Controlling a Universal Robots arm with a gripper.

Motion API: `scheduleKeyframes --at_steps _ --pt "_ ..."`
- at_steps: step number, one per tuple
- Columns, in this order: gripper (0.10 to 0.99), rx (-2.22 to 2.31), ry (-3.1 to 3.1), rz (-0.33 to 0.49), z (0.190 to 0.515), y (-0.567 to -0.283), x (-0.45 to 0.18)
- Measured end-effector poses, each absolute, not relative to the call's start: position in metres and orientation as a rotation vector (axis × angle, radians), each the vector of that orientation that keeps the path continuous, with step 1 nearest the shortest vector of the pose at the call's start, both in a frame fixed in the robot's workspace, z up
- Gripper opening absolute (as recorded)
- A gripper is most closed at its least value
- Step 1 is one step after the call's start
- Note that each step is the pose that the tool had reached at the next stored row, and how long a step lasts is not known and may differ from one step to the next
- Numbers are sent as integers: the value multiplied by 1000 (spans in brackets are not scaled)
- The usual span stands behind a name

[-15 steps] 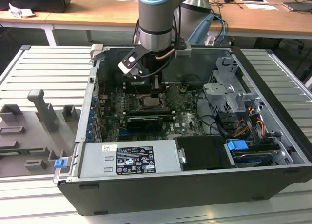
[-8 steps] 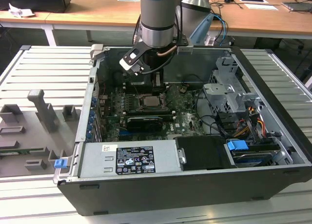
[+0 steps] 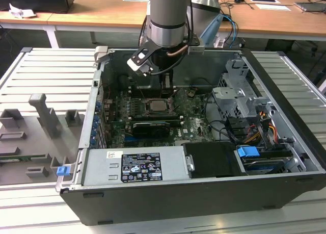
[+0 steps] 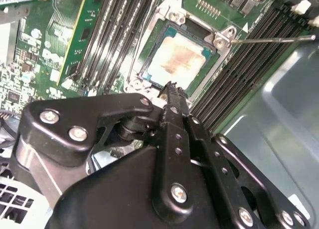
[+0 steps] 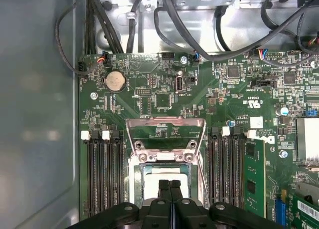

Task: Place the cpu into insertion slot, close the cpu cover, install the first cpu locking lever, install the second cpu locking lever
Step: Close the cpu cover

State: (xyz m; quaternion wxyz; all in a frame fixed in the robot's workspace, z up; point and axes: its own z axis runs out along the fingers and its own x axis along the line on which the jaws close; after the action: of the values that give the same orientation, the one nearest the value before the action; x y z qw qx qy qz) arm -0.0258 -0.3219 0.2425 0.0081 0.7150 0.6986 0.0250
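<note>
The cpu (image 5: 164,172) lies flat in the insertion slot (image 5: 137,171) on the green board, its pale top smudged brown in the second wrist view (image 4: 177,64). The cpu cover (image 5: 165,123) is a silver frame swung open and back from the socket, with board showing through its opening. My gripper (image 5: 169,184) hangs just over the near edge of the cpu with its black fingers (image 4: 172,97) pressed together and nothing between them. A thin locking lever (image 4: 271,39) sticks out sideways from the socket corner. In the exterior view the gripper (image 3: 165,86) is low inside the case above the socket (image 3: 155,105).
Long black memory slots (image 5: 104,169) flank the socket on both sides, and an upright green memory card (image 5: 254,174) stands beyond one set. Black cables (image 5: 169,19) cross above the board. The open case wall (image 3: 285,111), a drive cage (image 3: 234,96) and the power supply (image 3: 135,165) surround the board.
</note>
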Motion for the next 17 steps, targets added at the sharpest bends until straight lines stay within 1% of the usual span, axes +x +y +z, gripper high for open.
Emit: scheduleKeyframes --at_steps 17 --pt "106 2233 2182 75 254 -322 -19"
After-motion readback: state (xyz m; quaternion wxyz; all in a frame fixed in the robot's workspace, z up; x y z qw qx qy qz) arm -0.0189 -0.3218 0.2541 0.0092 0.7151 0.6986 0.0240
